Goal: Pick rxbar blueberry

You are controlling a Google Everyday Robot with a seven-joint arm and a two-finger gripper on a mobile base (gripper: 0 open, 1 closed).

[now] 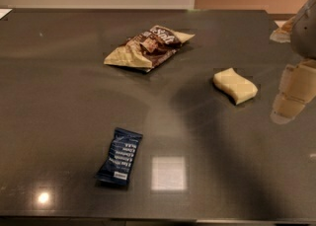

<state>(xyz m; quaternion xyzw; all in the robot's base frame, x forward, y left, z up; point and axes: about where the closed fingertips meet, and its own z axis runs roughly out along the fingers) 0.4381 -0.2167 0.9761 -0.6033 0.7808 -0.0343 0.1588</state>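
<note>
Reach for the bar had not begun

On the dark, glossy table, the rxbar blueberry lay flat toward the front left. It was a small navy wrapper with rows of white text, set slightly askew, with bare surface all round it. Farther back, near the middle, sat a crinkled tan-and-brown snack bag, well apart from the bar. To the right of that lay a pale yellow wavy sponge.

At the far right edge hung the gripper, above the table just beyond the sponge and far from the bar. It held nothing that I could make out, and I could not tell whether it was spread or closed.

By my reckoning this was the approach step, with nothing yet grasped. The next move called for a long sweep leftward and toward the front, passing the sponge. The gripper would then have to line up across the bar's narrow width and come down low, since so flat a wrapper offers little to pinch.
</note>
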